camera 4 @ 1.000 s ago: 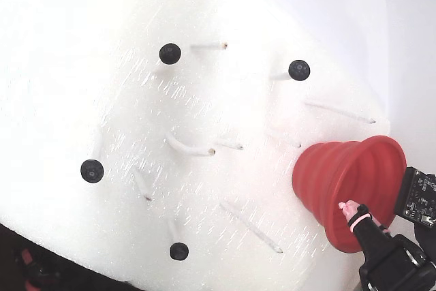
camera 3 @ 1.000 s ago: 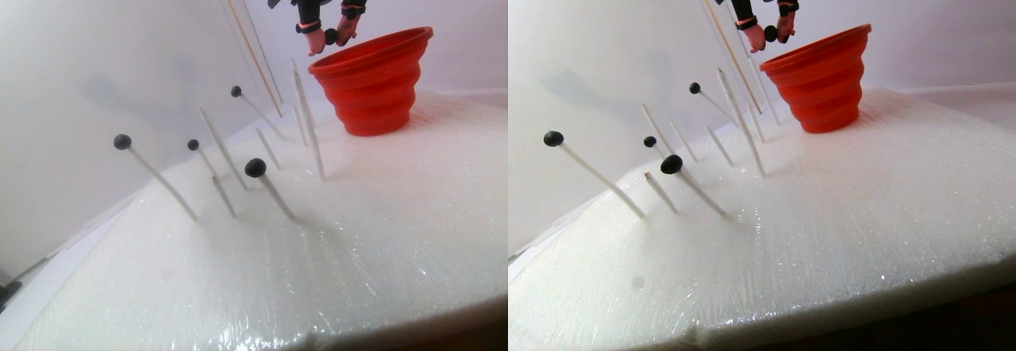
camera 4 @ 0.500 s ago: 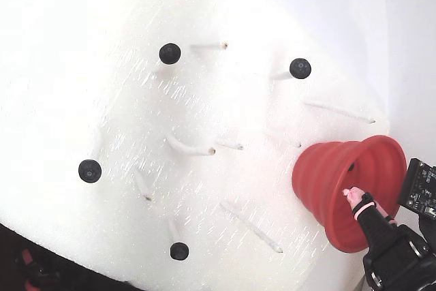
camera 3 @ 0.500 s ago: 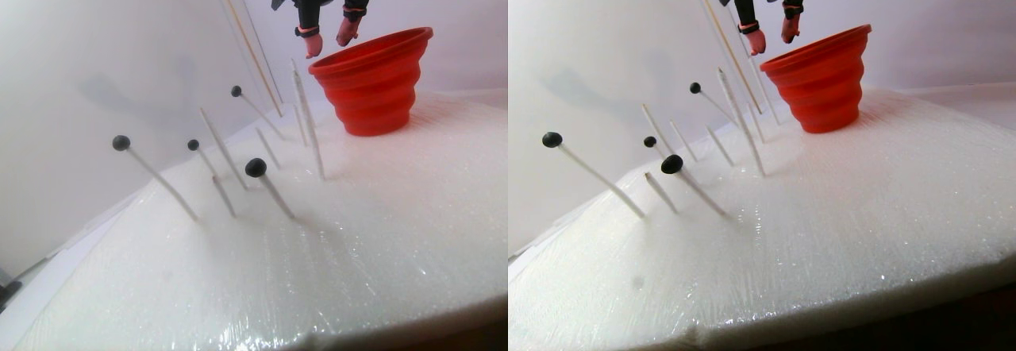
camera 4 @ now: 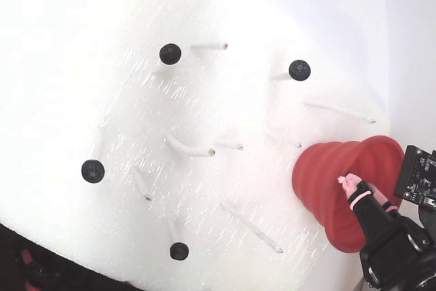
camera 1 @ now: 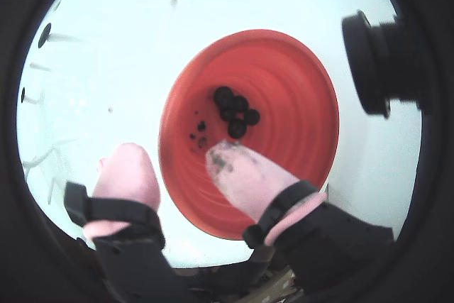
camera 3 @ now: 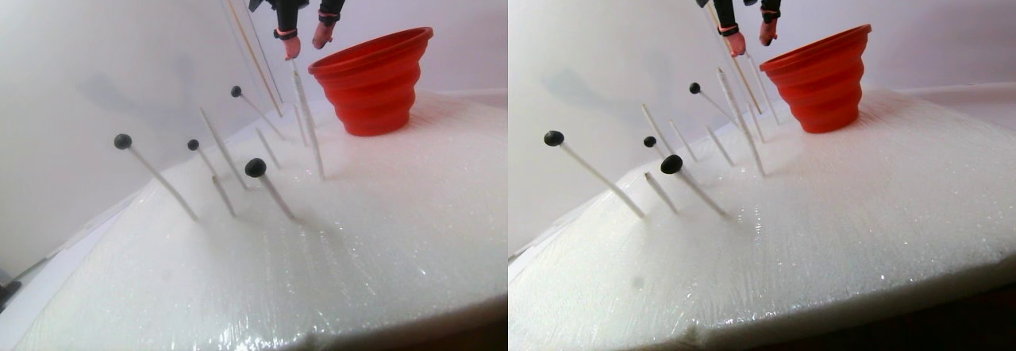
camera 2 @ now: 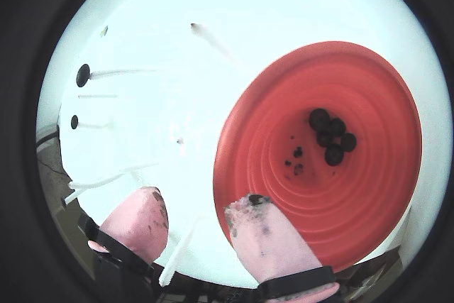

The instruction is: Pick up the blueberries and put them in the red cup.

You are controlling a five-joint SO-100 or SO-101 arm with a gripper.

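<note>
Red rubbery ribs mark the red cup (camera 3: 373, 81), which you see standing on the white foam pad (camera 3: 381, 232) toward its far right end in the stereo pair view. Look into it in both wrist views and you find a cluster of blueberries (camera 1: 233, 111) lying together on its floor, with a few dark specks beside them. Your gripper (camera 3: 305, 40) hangs above the pad, just left of the cup's rim in the stereo pair view, its two pink fingertips (camera 2: 264, 235) spread apart with nothing between them; in a wrist view one tip sits over the near rim of the cup and the other over bare foam. Four more blueberries are perched on the tips of thin white pegs (camera 4: 251, 226) stuck in the foam: in the fixed view you can pick them out at upper centre (camera 4: 170, 53), upper right (camera 4: 299, 69), left (camera 4: 92, 170) and bottom (camera 4: 179, 251), all well apart from the cup. Several other pegs stand bare.
</note>
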